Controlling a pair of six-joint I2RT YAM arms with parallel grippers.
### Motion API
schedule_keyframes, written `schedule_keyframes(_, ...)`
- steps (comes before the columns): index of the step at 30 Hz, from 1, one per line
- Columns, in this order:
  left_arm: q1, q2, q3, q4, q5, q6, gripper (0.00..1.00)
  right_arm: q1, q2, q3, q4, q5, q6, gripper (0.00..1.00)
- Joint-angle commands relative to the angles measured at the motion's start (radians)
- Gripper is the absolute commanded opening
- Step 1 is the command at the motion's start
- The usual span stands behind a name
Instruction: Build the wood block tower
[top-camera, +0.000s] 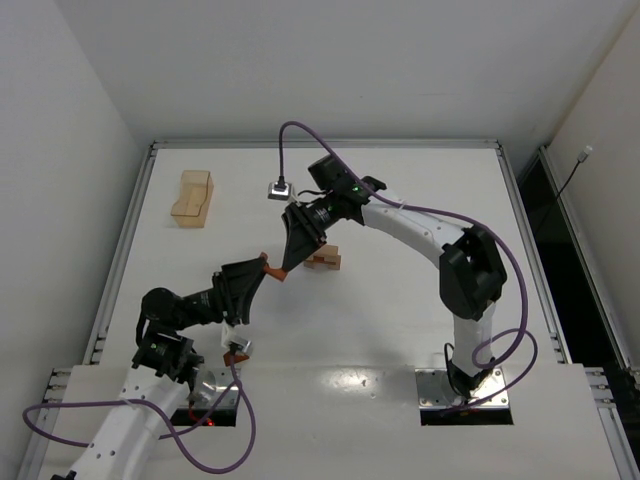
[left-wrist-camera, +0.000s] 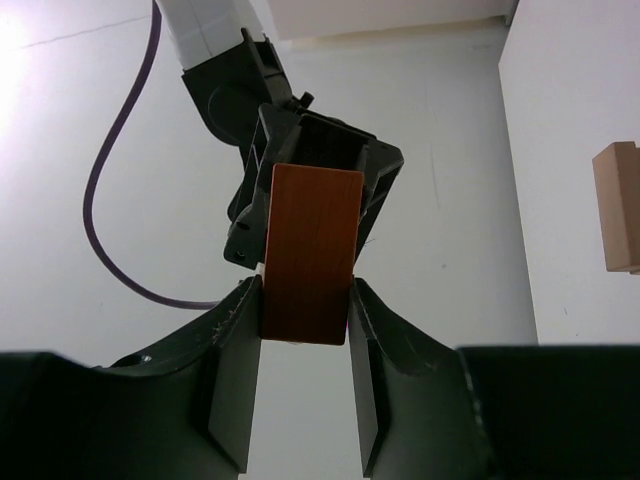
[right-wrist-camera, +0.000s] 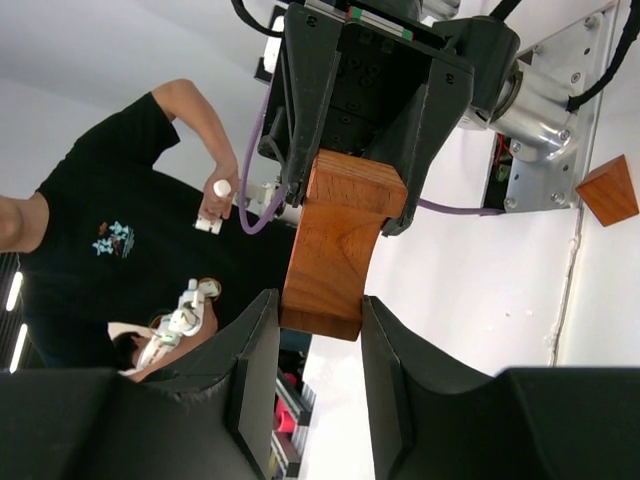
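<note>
A reddish-brown wood block (top-camera: 273, 268) hangs in the air between my two grippers. My left gripper (left-wrist-camera: 305, 300) has its jaws pressed against both sides of one end of the block (left-wrist-camera: 310, 250). My right gripper (right-wrist-camera: 320, 310) is shut on the other end of the same block (right-wrist-camera: 335, 250), one side of which curves inward. On the table just beyond the grippers stands a small stack of tan and reddish blocks (top-camera: 323, 259). A reddish wedge piece (right-wrist-camera: 607, 190) shows at the right edge of the right wrist view.
A larger pale wooden piece (top-camera: 190, 198) lies at the back left of the table. A person in a black shirt (right-wrist-camera: 110, 220) stands beyond the table in the right wrist view.
</note>
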Motion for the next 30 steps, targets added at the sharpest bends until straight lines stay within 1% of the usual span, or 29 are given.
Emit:
schedule_keyframes(1,-0.005,-0.018,0.009,0.020,0.051,-0.041,0.00,0.020,0.006,0.040,0.105,-0.123,0.043,0.21)
schedule_keyframes(3,-0.005,-0.028,0.009,-0.003,0.051,-0.050,0.00,0.020,0.006,0.040,0.124,-0.112,0.054,0.38)
schedule_keyframes(6,-0.005,-0.051,0.035,-0.060,0.051,-0.063,0.00,0.001,-0.006,0.029,0.136,-0.086,0.054,0.50)
schedule_keyframes(7,-0.005,-0.051,0.046,-0.080,0.051,-0.063,0.00,-0.012,-0.020,0.018,0.148,-0.076,0.054,0.52)
schedule_keyframes(8,-0.005,-0.066,0.066,-0.129,0.051,-0.073,0.00,-0.013,-0.040,0.018,0.148,-0.060,0.054,0.52)
schedule_keyframes(11,-0.005,-0.081,0.117,-0.241,0.073,-0.073,0.00,-0.065,-0.075,-0.003,0.168,-0.011,0.044,0.53)
schedule_keyframes(12,-0.005,-0.081,0.159,-0.315,0.074,-0.073,0.00,-0.080,-0.086,-0.003,0.168,0.000,0.044,0.53)
schedule_keyframes(13,-0.005,-0.065,0.184,-0.353,0.074,-0.073,0.00,-0.115,-0.104,-0.003,0.168,0.013,0.034,0.53)
schedule_keyframes(14,-0.005,-0.048,0.212,-0.444,0.074,-0.073,0.00,-0.135,-0.113,-0.003,0.159,0.042,0.023,0.53)
schedule_keyframes(16,-0.005,0.027,0.307,-0.529,0.074,-0.073,0.00,-0.198,-0.138,-0.003,0.144,0.062,-0.009,0.53)
schedule_keyframes(17,-0.005,0.058,0.378,-0.602,0.074,-0.073,0.00,-0.218,-0.138,-0.003,0.107,0.082,-0.027,0.53)
schedule_keyframes(18,-0.005,0.092,0.415,-0.626,0.074,-0.096,0.00,-0.239,-0.153,-0.003,0.089,0.083,-0.066,0.53)
schedule_keyframes(19,-0.005,0.165,0.452,-0.646,0.064,-0.118,0.00,-0.279,-0.153,-0.003,0.075,0.092,-0.078,0.53)
schedule_keyframes(20,-0.005,0.205,0.489,-0.666,0.064,-0.138,0.00,-0.301,-0.168,-0.003,0.065,0.092,-0.078,0.53)
schedule_keyframes(21,-0.005,0.243,0.562,-0.692,0.048,-0.165,0.00,-0.322,-0.184,-0.003,0.053,0.092,-0.090,0.53)
schedule_keyframes(22,-0.005,0.321,0.600,-0.701,0.022,-0.237,0.00,-0.342,-0.184,0.006,0.044,0.092,-0.106,0.53)
schedule_keyframes(23,-0.005,0.360,0.638,-0.712,0.006,-0.274,0.00,-0.382,-0.199,0.006,0.030,0.092,-0.106,0.53)
schedule_keyframes(24,-0.005,0.398,0.714,-0.712,-0.008,-0.323,0.00,-0.402,-0.213,0.006,0.030,0.092,-0.106,0.53)
schedule_keyframes(25,-0.015,0.438,0.756,-0.723,-0.023,-0.419,0.00,-0.419,-0.213,0.006,0.030,0.092,-0.116,0.53)
schedule_keyframes(26,-0.015,0.477,0.797,-0.735,-0.053,-0.458,0.00,-0.451,-0.228,0.006,0.013,0.092,-0.127,0.53)
schedule_keyframes(27,-0.030,0.554,0.840,-0.796,-0.070,-0.483,0.00,-0.465,-0.238,0.006,0.001,0.092,-0.127,0.53)
schedule_keyframes(28,-0.054,0.593,0.933,-0.828,-0.086,-0.515,0.00,-0.477,-0.254,-0.003,-0.008,0.092,-0.141,0.53)
schedule_keyframes(29,-0.070,0.631,0.983,-0.866,-0.118,-0.533,0.00,-0.499,-0.264,-0.003,-0.023,0.092,-0.153,0.53)
schedule_keyframes(30,-0.087,0.706,1.032,-0.900,-0.135,-0.561,0.00,-0.510,-0.273,-0.003,-0.056,0.104,-0.167,0.53)
